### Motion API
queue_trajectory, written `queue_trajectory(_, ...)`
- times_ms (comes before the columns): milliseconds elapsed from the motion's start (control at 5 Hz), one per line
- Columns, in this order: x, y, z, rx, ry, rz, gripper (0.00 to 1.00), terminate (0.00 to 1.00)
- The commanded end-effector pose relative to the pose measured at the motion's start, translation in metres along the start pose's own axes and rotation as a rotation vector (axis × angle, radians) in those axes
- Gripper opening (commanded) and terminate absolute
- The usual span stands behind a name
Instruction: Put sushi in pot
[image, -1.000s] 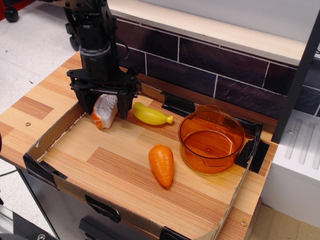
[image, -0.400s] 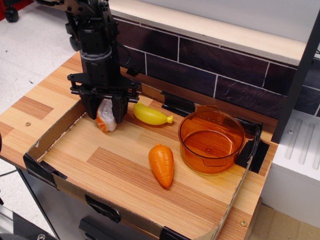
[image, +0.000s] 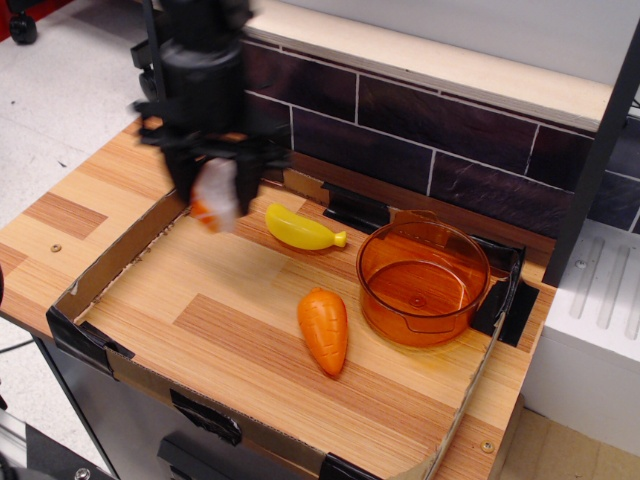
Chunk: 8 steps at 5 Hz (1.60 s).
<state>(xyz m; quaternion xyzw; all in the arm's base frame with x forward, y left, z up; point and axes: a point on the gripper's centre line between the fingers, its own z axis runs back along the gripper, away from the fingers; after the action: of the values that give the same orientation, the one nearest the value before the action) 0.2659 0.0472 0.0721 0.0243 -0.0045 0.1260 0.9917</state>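
observation.image: my gripper (image: 214, 195) clamps the sushi (image: 215, 196), clear of the board; pot (image: 423, 282) well apart, empty — carry and drop remain.

The pot (image: 423, 282) looked like glossy translucent plastic; the desk (image: 250, 330) showed matt wood grain; the blurred sushi (image: 214, 195) perhaps bumpy.
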Motion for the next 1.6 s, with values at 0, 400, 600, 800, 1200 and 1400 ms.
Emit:
queue_trajectory(0,0.001,-0.065,0.019,-0.068,-0.015,-0.039,0.00,0.00)
queue_trajectory(400,-0.006,-0.103,0.008,-0.114,0.005,-0.066,0.00,0.00)
queue_trajectory(600,-0.008,-0.114,-0.001,-0.141,0.000,-0.097,0.00,0.00)
queue_trajectory(800,-0.008,-0.119,-0.012,-0.139,0.024,-0.088,0.00,0.00)
queue_trajectory(1200,-0.009,-0.121,-0.028,-0.140,0.026,-0.084,0.00,0.00)
queue_trajectory(1400,-0.007,-0.120,-0.039,-0.111,0.018,-0.087,0.00,0.00)
